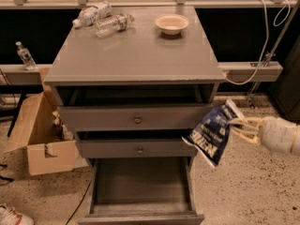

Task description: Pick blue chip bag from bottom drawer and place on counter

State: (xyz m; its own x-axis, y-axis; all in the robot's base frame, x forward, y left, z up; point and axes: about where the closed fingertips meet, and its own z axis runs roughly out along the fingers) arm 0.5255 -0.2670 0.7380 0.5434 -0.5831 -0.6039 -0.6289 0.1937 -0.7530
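Note:
The blue chip bag [212,135] is a crinkled navy bag with white lettering. It hangs in the air at the cabinet's right front corner, level with the middle drawer. My gripper [237,125] reaches in from the right and is shut on the bag's upper right edge. The bottom drawer [140,210] is pulled out, and its flat grey floor shows bare. The counter [136,55] is the glossy grey top of the cabinet, above and to the left of the bag.
Two plastic water bottles [103,18] lie at the counter's back left. A white bowl [171,24] stands at the back right. The two upper drawers are slightly open. An open cardboard box [40,139] stands on the floor at the left. A cable [262,41] hangs at the right.

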